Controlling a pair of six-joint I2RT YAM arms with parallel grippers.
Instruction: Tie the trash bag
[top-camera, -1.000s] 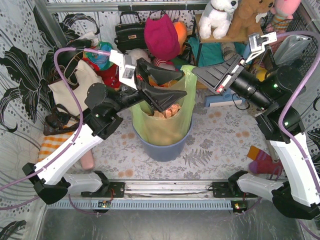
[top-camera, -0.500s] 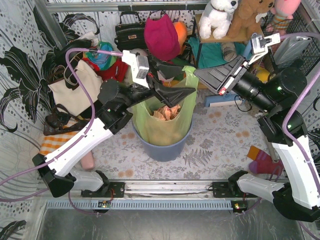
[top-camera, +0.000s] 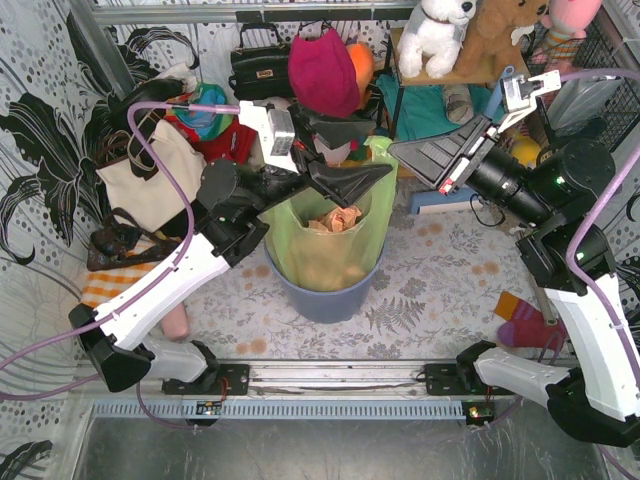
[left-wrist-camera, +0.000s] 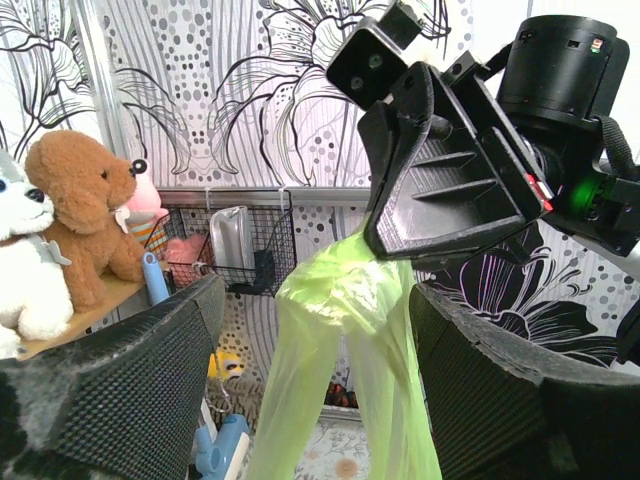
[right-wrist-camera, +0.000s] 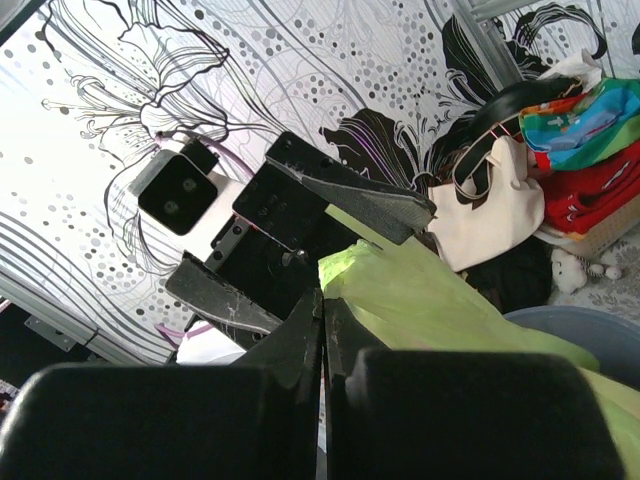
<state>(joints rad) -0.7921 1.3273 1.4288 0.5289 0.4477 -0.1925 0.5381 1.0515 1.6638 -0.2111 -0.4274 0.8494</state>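
Note:
The lime-green trash bag (top-camera: 325, 245) sits in a round blue-grey bin (top-camera: 330, 295), with brownish waste showing through it. My right gripper (top-camera: 397, 152) is shut on the bag's raised top flap (top-camera: 380, 150) and holds it up at the bin's far right. In the right wrist view the gripper (right-wrist-camera: 323, 300) pinches the green plastic (right-wrist-camera: 420, 300). My left gripper (top-camera: 372, 150) is open, its fingers either side of the stretched flap. In the left wrist view the green strip (left-wrist-camera: 340, 340) hangs between the fingers (left-wrist-camera: 150, 380) of the gripper (left-wrist-camera: 315, 330) without touching them.
A cream tote bag (top-camera: 150, 180) stands at the left, with a black handbag (top-camera: 260, 65) and a red hat (top-camera: 322, 70) behind the bin. Plush toys (top-camera: 440, 30) sit on a back shelf. Striped socks (top-camera: 525, 322) lie at the right.
My left gripper has shifted slightly back from over the bin's mouth, so its open fingers now straddle the flap. My right gripper has kept its hold and barely shifted.

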